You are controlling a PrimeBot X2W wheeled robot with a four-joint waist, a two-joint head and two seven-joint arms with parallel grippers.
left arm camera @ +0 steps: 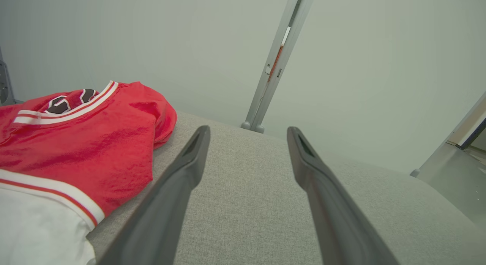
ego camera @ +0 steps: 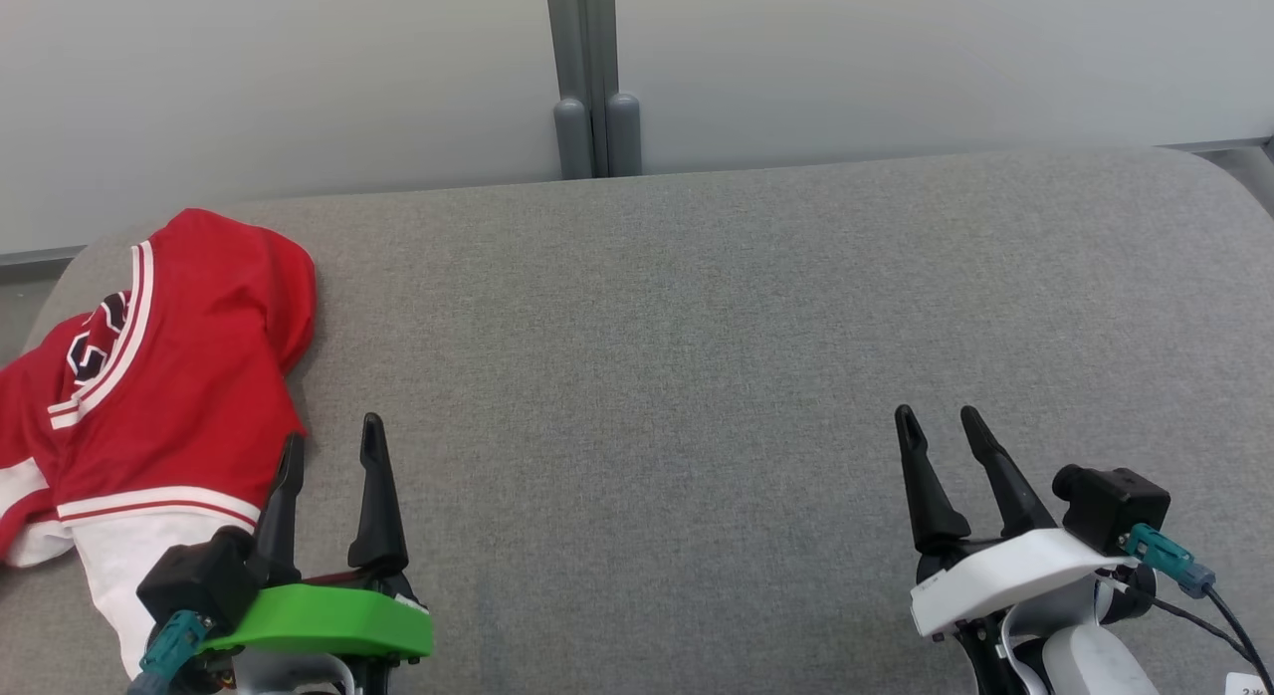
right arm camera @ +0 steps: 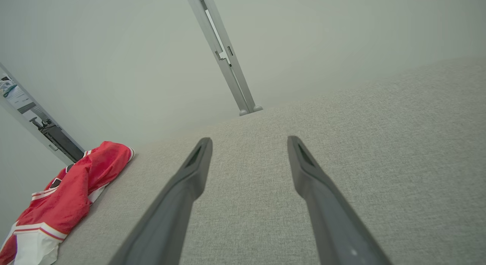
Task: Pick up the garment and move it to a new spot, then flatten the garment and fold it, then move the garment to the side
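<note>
A red garment [ego camera: 189, 376] with white and black trim lies crumpled at the far left of the grey padded surface [ego camera: 697, 356], part of it white near the front. My left gripper [ego camera: 333, 441] stands open just right of the garment's edge, nothing between its fingers. In the left wrist view the garment [left arm camera: 87, 151] spreads to the left of the open left gripper [left arm camera: 246, 132]. My right gripper [ego camera: 936, 421] is open over bare fabric at the lower right. The right wrist view shows the garment [right arm camera: 72, 189] far off to the left of the open right gripper [right arm camera: 248, 141].
A pale wall runs behind the surface, with a grey vertical post [ego camera: 592, 88] at its middle. The surface's rounded corners show at the far left and far right [ego camera: 1224, 182]. Bare grey fabric stretches between the two grippers.
</note>
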